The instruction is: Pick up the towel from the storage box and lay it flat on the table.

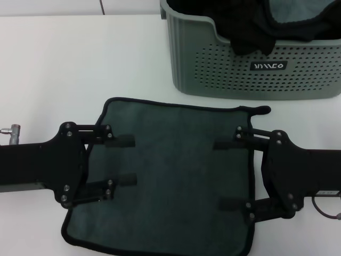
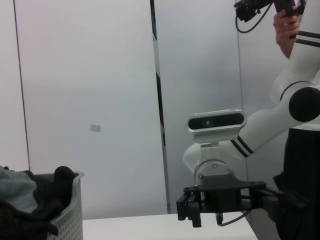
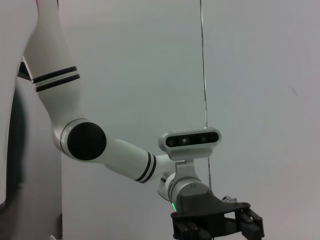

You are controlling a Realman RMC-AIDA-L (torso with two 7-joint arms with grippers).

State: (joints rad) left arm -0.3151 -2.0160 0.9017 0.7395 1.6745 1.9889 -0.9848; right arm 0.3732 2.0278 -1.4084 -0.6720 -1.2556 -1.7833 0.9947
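Two grippers: both hover low over the towel, facing each other across it in the head view.
Left gripper (image 1: 123, 160): reaches in from the robot's left, its two black fingers (image 1: 121, 141) spread apart with nothing between them, their tips above the left part of the towel.
Right gripper (image 1: 228, 173): reaches in from the robot's right, its fingers (image 1: 226, 143) likewise spread wide and empty, their tips above the right part of the towel.
Towel (image 1: 176, 160): dark teal-green with black stitched edging, lying spread out on the desk in front of the storage box; mostly flat, with a small fold at its far right corner, and its near edge runs along the bottom of the head view.
Storage box (image 1: 256, 66): grey-green plastic basket with rows of small holes, standing on the desk beyond the towel, toward the right; a small black label (image 1: 268, 66) with white letters faces the robot.
Box contents: a black cloth (image 1: 256, 26) bunched up and draped over the front rim, and a lighter teal cloth (image 1: 298, 12) behind it.
Desk (image 1: 58, 64): plain white surface carrying both the towel and the box.
Left wrist view: shows the right gripper (image 2: 222, 205) farther off above the desk edge, and the box corner (image 2: 70, 215) with the dark cloth spilling over it.
Right wrist view: shows the left gripper (image 3: 215, 227) on its white arm (image 3: 85, 140) against a pale wall.
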